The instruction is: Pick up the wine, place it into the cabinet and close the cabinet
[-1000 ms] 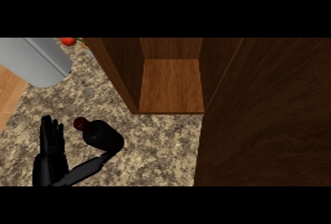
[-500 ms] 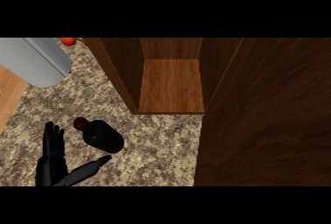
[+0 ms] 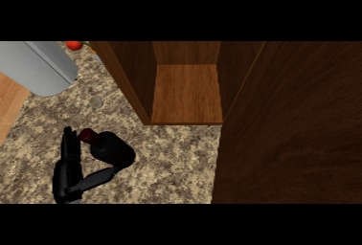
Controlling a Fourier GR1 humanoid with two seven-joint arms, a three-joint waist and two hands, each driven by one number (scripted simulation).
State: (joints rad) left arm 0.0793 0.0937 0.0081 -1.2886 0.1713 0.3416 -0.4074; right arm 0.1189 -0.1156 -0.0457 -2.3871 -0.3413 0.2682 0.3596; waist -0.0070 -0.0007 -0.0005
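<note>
The wine bottle (image 3: 112,147) is dark with a red cap (image 3: 87,135). It stands on the speckled stone counter (image 3: 170,158), seen from above, in front of and left of the open cabinet (image 3: 187,93). My left hand (image 3: 68,165) is at the lower left, right beside the bottle. Its fingers (image 3: 69,143) stretch straight up along the bottle's left side. The thumb (image 3: 99,176) reaches out to the bottle's near side. The bottle sits in the gap between them. The right hand does not show.
The cabinet's wooden shelf is bare, and its dark door (image 3: 290,129) stands open and fills the right side. A big grey rounded object (image 3: 39,67) lies at the upper left with a red item (image 3: 73,45) behind it. The counter's edge (image 3: 13,110) runs down the left.
The bottle has stayed almost in place. The left hand has shifted slightly closer, and its thumb now stretches out to the bottle's near side.
</note>
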